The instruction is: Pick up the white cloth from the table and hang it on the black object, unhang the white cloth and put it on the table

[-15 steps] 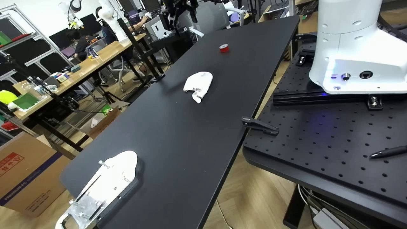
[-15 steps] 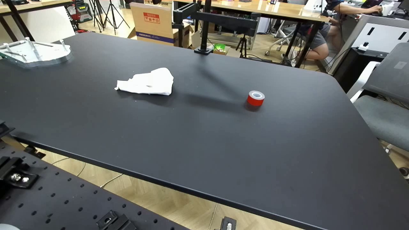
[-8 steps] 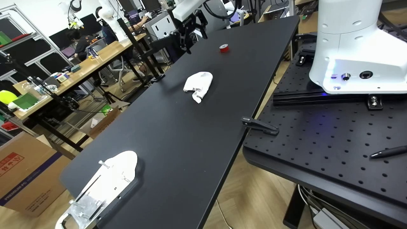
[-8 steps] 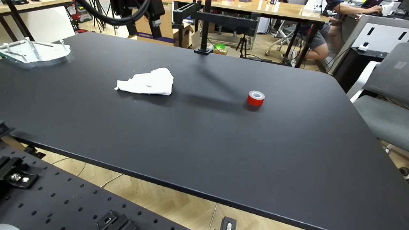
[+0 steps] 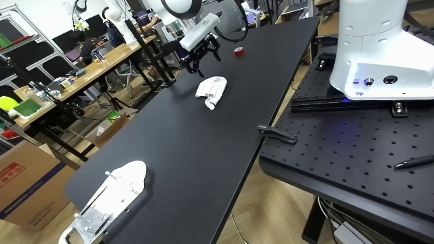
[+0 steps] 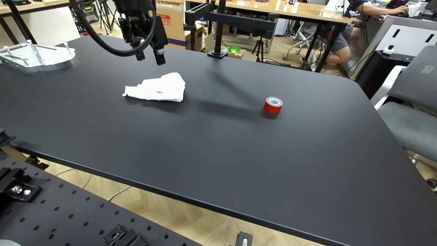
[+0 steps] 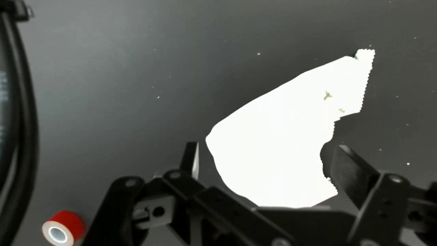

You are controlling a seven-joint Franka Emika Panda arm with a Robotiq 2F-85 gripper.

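Exterior view, black Robotiq gripper [image 5: 210,67]: one, just come lower and closer to the crumpled white cloth [image 5: 213,87], itself unmoved; the pick-up reach is probably under way.
Exterior view, black rectangular table [image 6: 239,164]: one, bearing the one cloth left, one red-and-white round tape roll [image 6: 273,105] right, one white pegged plate [image 6: 53,56] far left; one black pole-mounted bracket [image 6: 239,23] at its far edge, carrying no cloth, may be the hanging place.
Wrist view, black fingers [image 7: 350,171]: two, parted wide, showing either side of the cloth, gripping nothing.

The hand [image 7: 268,159] hides some white cloth [image 7: 276,143] in the wrist view; an exterior view crops a pen [image 5: 414,162]
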